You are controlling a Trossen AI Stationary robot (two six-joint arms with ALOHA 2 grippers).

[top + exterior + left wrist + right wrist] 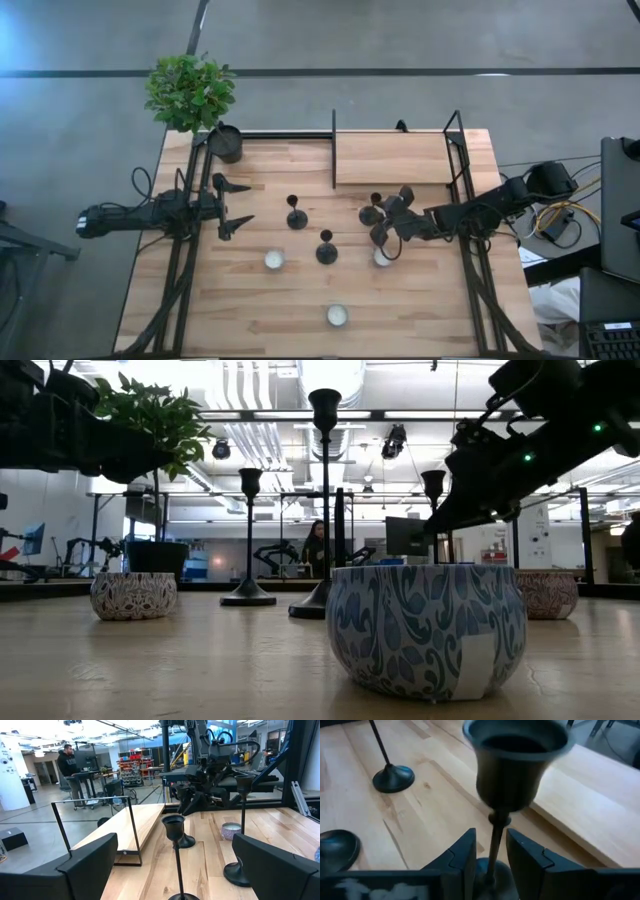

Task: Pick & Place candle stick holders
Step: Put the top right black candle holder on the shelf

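Three black candle stick holders stand upright on their round bases on the wooden table: one at mid-table, one nearer the front, one to the right. My right gripper is closing, low at the right holder. In the right wrist view its fingers stand close on either side of the thin stem, below the cup, with a sliver of gap on each side. My left gripper is open and empty at the table's left, pointing toward the holders.
Three candles in patterned cups sit on the table: front left, beside the right gripper, near the front edge. A raised wooden shelf lies at the back right, a potted plant at the back left. A person stands in the room beyond.
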